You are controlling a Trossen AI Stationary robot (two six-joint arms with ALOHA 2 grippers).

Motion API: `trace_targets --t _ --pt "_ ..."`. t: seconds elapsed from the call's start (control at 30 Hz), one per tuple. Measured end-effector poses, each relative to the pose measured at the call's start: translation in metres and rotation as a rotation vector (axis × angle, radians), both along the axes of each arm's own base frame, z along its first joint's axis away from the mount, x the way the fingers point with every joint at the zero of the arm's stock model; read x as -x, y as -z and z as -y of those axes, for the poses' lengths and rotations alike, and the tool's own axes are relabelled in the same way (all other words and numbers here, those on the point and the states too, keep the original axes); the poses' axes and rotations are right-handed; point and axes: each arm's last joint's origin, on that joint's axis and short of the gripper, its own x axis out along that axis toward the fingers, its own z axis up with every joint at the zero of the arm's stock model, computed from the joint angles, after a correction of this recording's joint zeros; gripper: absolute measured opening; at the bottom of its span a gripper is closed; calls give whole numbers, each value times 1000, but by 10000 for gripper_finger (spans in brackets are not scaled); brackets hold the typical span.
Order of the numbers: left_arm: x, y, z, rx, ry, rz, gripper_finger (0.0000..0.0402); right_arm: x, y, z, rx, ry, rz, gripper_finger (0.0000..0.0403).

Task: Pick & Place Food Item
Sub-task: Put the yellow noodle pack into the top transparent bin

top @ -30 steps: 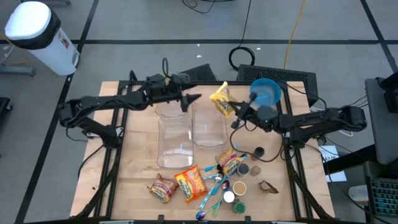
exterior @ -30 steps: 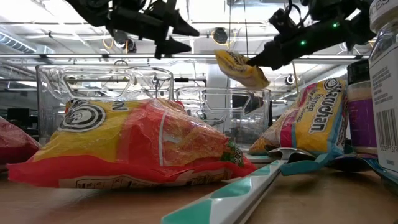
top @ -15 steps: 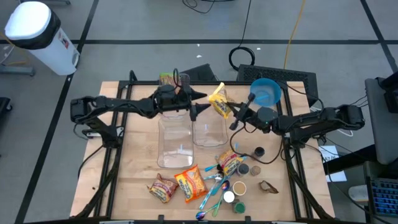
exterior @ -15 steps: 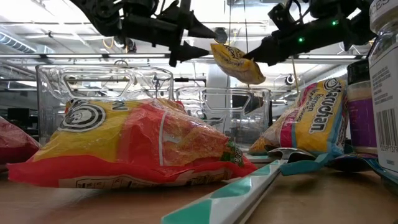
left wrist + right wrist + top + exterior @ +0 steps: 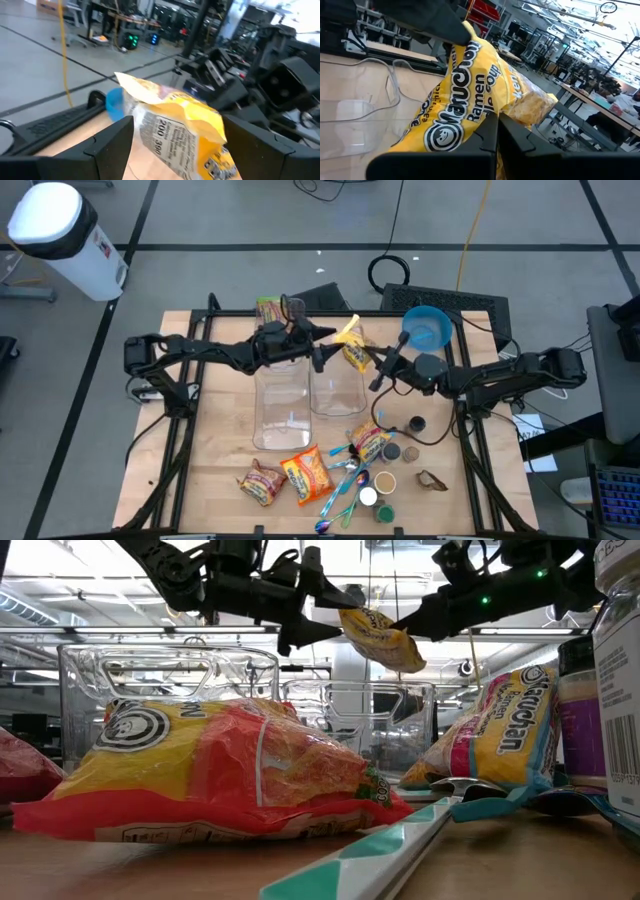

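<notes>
A yellow ramen packet [image 5: 352,346] hangs in the air over the far end of the right one of two clear containers [image 5: 336,385]. My right gripper [image 5: 373,359] comes from the table's right and is shut on it. My left gripper [image 5: 325,347] reaches in from the left, open. In the left wrist view its fingers [image 5: 112,145] stand on either side of the packet's [image 5: 175,125] free end; whether they touch it I cannot tell. The low view shows the packet [image 5: 385,640] between both grippers, above the container rims. My right gripper pinches the packet's edge on the table's right side [image 5: 479,107] between its two shut fingers. The fingers come in about level from the table's right. The packet is lifted clear and hangs tilted, sticking out toward my left gripper.
The left clear container [image 5: 281,400] stands beside the right one. Near the front edge lie more food packets [image 5: 308,473], spoons [image 5: 345,485] and small jars [image 5: 385,480]. A blue bowl [image 5: 428,327] sits at the far right, another packet [image 5: 268,307] at the far edge.
My left gripper has moved toward the table's right and slightly down, up to the packet, so its open fingers now flank the packet's free end. The packet has tipped a little in my right gripper.
</notes>
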Motion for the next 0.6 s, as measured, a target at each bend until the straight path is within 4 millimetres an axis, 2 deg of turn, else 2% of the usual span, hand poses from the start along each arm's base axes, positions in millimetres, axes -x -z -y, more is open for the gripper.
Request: trace_targets --t 0.13,0.3,0.47,0.6 --pt "0 -1 -1 35 -9 22 289 0 0 0 0 -2 0 0" --pt "0 -1 -1 51 -10 25 249 0 0 0 0 -1 -1 0" --pt "0 -1 -1 53 -22 25 196 0 0 0 0 -1 -1 0" --pt "1 -1 -5 24 -46 19 137 0 0 0 -4 -5 2 0"
